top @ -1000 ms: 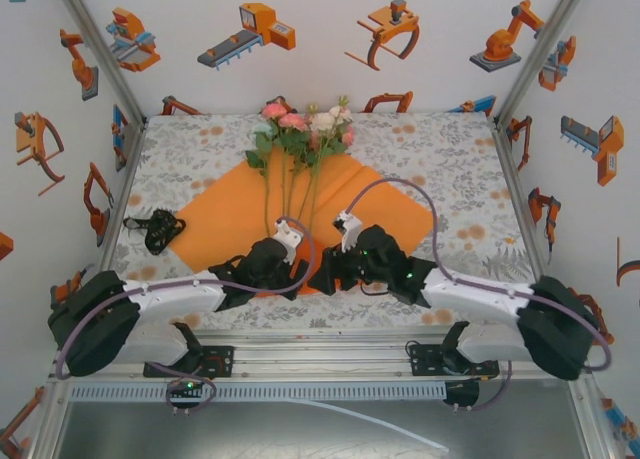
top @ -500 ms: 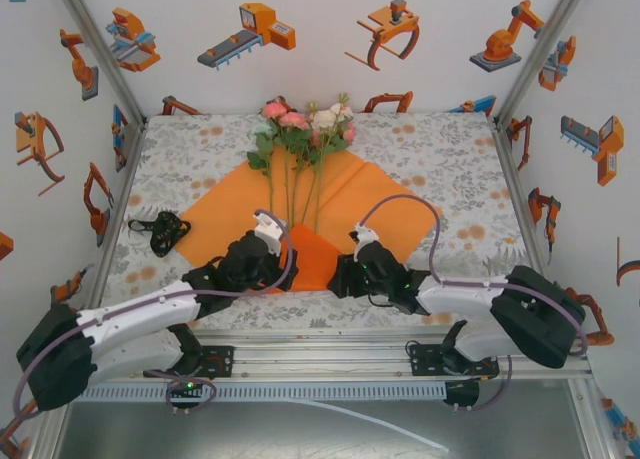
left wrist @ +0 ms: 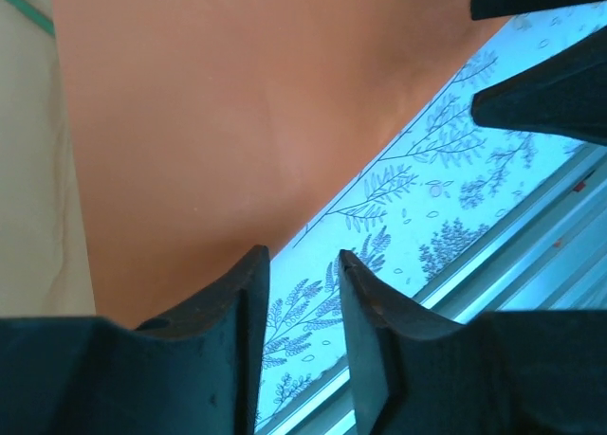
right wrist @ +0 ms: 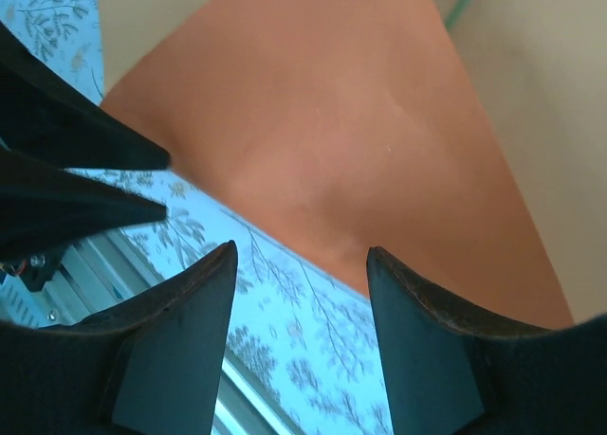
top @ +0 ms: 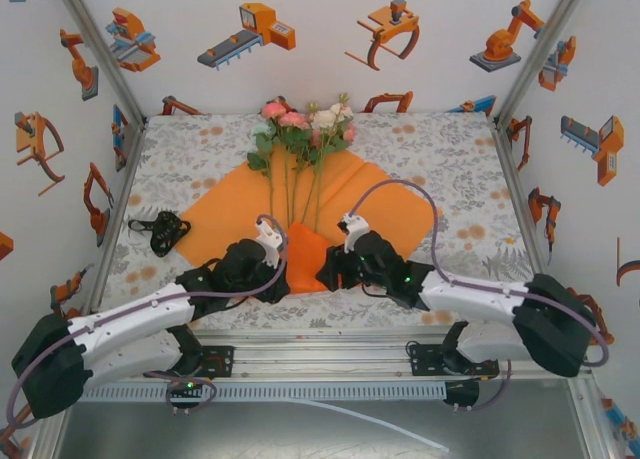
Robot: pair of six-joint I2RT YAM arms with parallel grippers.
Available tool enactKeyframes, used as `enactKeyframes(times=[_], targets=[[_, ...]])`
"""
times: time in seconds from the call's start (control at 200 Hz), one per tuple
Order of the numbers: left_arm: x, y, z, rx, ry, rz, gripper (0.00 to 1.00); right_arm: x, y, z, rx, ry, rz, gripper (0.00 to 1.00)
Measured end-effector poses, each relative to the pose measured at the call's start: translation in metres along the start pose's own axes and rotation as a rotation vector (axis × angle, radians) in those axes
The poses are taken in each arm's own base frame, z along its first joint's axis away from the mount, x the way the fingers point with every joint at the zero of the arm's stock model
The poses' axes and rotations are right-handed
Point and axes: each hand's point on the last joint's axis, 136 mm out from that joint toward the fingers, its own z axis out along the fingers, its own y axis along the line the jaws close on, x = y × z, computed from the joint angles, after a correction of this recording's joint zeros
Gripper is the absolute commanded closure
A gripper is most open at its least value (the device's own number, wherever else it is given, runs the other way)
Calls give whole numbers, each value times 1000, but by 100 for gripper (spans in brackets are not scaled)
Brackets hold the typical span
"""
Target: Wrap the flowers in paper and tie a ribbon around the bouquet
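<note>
One bunch of flowers lies at the middle of the table, with pink, white and pale green blooms toward the far edge. Its thin green stems run back over a single sheet of orange paper, which is spread like a diamond on the patterned cloth. The paper's near corner is turned up as a darker flap between the two hands. The left hand sits just beside that flap. Its wrist view shows the left hand with only a narrow gap, cloth visible through it, and the paper edge meeting one fingertip. The right hand faces it from the other side. Close up, the right hand stands wide, with the paper edge passing between the tips, ungripped. One black ribbon lies bunched near the left edge, well apart (any lettering is too small to read).
</note>
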Motion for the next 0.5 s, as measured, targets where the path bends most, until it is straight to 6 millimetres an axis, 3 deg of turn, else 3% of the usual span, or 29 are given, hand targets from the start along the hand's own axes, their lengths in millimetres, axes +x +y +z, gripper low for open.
enactKeyframes(times=[0.12,0.225,0.32,0.501], targets=[[3,13,15,-56,4,14,60,7,-6,32,28,42,-18,45],[4,26,29,-91,2,26,60,22,-18,47,63,83,-11,46],[4,34,43,-107,6,41,59,27,-27,46,90,79,4,46],[-17,33,61,-97,-54,68,55,31,-44,29,152,25,53,46]])
